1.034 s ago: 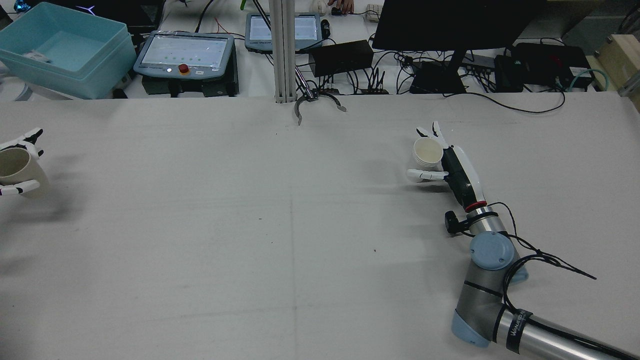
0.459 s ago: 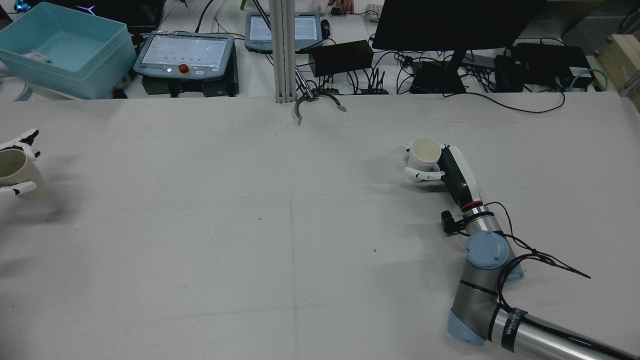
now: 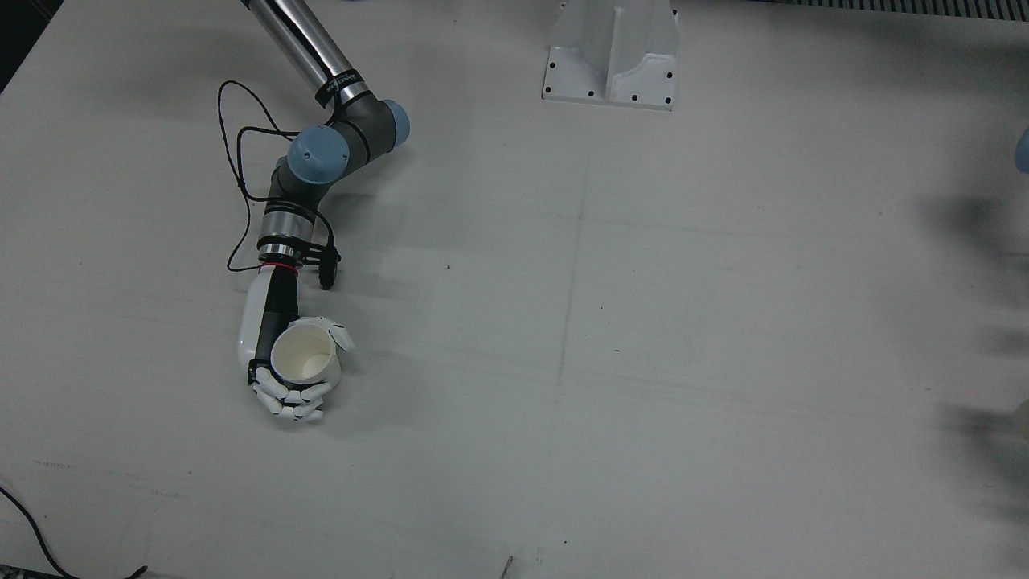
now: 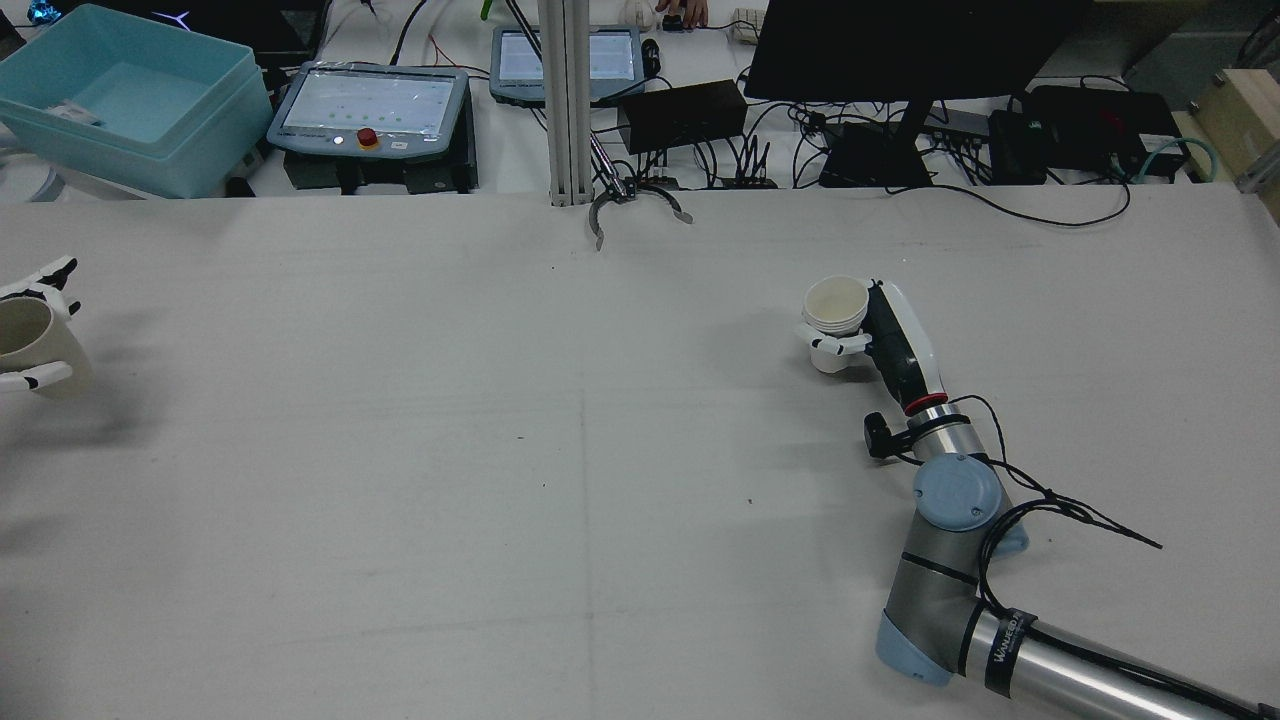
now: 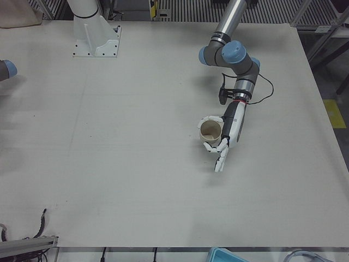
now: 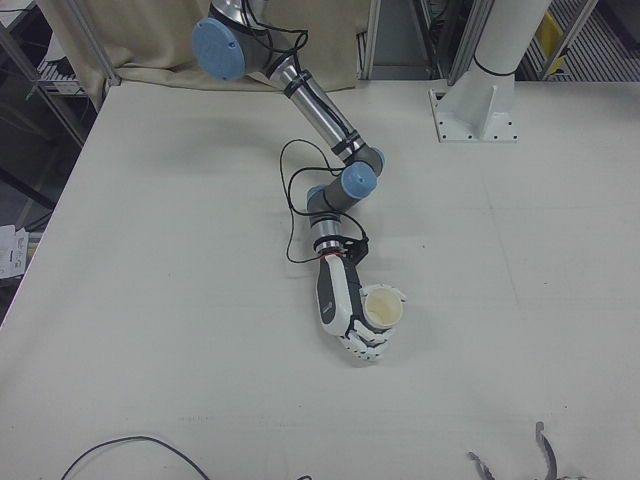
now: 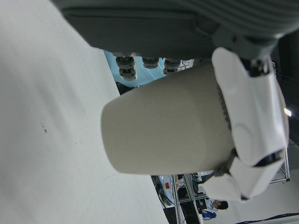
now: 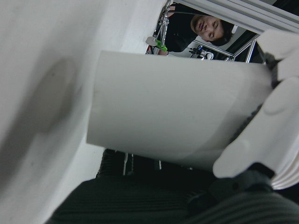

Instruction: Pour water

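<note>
Two cups: one per hand, well apart.
right hand (image 4: 880, 340): fingers wrapped round white cup (image 4: 836, 305), upright, mouth up.
left hand (image 4: 35, 330): closed on beige cup (image 4: 25, 340), well in over the table (image 4: 560, 450); likely the pourer.

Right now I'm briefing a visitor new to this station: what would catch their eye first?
Probably the right hand, curled round a white cup above the bare table, right of centre in the rear view. Next, the left hand at that view's far left edge, holding a beige cup. Behind the table sit a blue bin and a tangle of cables.
</note>
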Tool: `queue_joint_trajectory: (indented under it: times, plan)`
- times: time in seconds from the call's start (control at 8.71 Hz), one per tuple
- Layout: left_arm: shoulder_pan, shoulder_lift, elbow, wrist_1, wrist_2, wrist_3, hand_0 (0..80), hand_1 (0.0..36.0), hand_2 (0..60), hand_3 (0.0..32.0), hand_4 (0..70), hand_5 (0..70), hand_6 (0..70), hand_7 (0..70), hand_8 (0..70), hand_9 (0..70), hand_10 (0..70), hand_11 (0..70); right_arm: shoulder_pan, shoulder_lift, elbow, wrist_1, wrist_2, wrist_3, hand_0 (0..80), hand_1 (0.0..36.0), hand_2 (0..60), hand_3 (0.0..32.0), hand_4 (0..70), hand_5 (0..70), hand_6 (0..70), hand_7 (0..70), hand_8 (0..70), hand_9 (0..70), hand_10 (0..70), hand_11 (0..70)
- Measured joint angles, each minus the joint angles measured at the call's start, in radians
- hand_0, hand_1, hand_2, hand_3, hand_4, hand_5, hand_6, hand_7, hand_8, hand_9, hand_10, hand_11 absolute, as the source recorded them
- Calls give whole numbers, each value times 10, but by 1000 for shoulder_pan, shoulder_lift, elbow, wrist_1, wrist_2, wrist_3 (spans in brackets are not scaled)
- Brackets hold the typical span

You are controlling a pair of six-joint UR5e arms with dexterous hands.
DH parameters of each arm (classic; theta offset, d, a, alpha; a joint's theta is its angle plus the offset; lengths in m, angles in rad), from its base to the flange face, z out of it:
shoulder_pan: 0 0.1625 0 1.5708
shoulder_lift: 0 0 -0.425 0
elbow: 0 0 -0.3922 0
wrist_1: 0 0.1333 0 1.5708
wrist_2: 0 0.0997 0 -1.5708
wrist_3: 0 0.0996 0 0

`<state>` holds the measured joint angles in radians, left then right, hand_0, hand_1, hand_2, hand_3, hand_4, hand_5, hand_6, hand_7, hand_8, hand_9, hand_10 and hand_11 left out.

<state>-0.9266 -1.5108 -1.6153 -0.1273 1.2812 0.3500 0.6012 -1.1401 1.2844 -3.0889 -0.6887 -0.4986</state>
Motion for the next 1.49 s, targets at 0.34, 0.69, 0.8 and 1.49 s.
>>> queue_joint_trajectory:
  times: [0.34,0.69,0.8,1.49]
  plan:
    - [13,-35,-55,40,10,12,500,360,600,0,310,700,39,103,20,35,53,108,34,2,70,-17,-4,-5,474,131,524,0,473,700,700,700,700,700,456,640]
    - [123,-225,-73,194,12,20,493,360,600,0,310,700,38,98,19,33,54,108,71,-3,156,-64,-16,-22,484,139,479,0,439,700,700,700,674,700,425,596]
    - [179,-302,-71,249,11,28,492,360,600,0,309,700,39,100,19,35,54,109,82,-5,189,-82,-20,-36,487,144,485,0,432,700,700,700,668,700,421,592]
    - [377,-581,-57,400,3,150,492,360,600,0,302,700,39,98,19,33,55,110,123,-13,574,-164,-142,-488,496,209,600,0,411,700,688,700,620,700,394,558]
